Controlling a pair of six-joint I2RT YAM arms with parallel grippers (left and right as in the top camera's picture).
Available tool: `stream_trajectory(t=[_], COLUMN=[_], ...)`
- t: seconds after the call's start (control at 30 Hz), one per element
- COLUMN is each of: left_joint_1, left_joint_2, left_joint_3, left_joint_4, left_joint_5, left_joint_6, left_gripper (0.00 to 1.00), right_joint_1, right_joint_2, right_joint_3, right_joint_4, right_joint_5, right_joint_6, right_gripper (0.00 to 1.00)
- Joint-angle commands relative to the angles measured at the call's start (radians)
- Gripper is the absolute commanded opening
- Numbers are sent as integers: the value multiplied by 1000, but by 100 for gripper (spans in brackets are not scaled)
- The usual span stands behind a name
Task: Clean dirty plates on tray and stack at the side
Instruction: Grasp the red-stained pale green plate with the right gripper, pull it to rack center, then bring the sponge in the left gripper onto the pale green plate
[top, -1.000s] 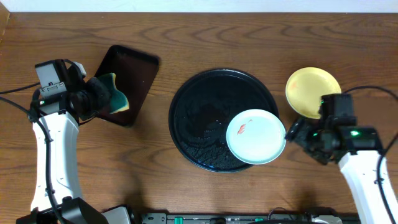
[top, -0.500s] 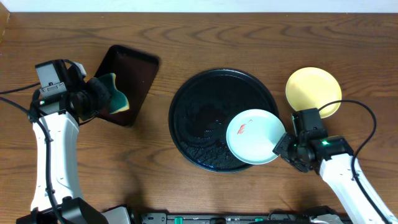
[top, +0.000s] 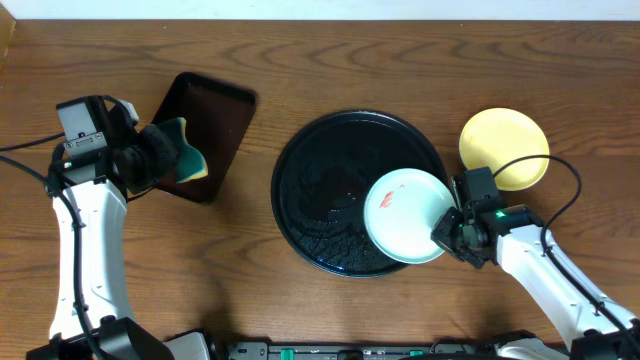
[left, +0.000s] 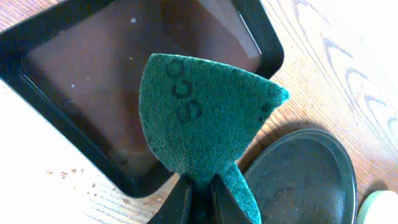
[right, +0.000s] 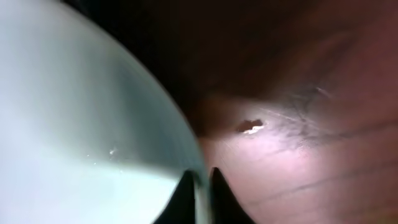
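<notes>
A pale mint-blue plate (top: 404, 215) with a small red smear lies on the lower right part of the round black tray (top: 330, 190), its edge over the rim. My right gripper (top: 447, 229) is shut on that plate's right rim; in the right wrist view the rim (right: 186, 149) runs between the two dark fingertips (right: 200, 186). A pale yellow plate (top: 503, 147) rests on the table to the right of the tray. At the far left my left gripper (left: 200, 194) is shut on a green sponge (left: 205, 112), held above a rectangular dark tray (left: 124, 74).
The rectangular dark tray (top: 205, 125) sits tilted at the left, near my left arm (top: 85, 230). A cable (top: 570, 180) loops beside my right arm, close to the yellow plate. Bare wood table lies behind and between the trays.
My right gripper slid left from beside the yellow plate to the mint-blue plate's right rim and closed on it. The plate shifted slightly. The left arm and sponge stayed still.
</notes>
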Motion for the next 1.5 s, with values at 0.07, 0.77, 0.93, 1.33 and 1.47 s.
stream_trajectory(t=[0.07, 0.77, 0.93, 1.33, 1.47], left_joint_1=[3, -165, -302, -648, -746], left_joint_2=[5, 5, 5, 11, 46], left_joint_3=[-13, -13, -13, -45, -55], left_joint_4=[0, 5, -5, 37, 112], left_joint_5=[13, 56, 55, 53, -48], left_joint_6=[21, 55, 55, -3, -123], left_gripper=[8, 8, 8, 8, 8], right_joint_1=[9, 156, 152, 145, 146], right_joint_2=[24, 185, 310, 397, 397], right_joint_3=[59, 227, 227, 228, 228], right_joint_4=[-54, 214, 278, 302, 294], right_joint_5=[11, -112, -87, -121, -122], right_joint_6=[-60, -281, -292, -306, -303], right_gripper=[1, 1, 1, 1, 1])
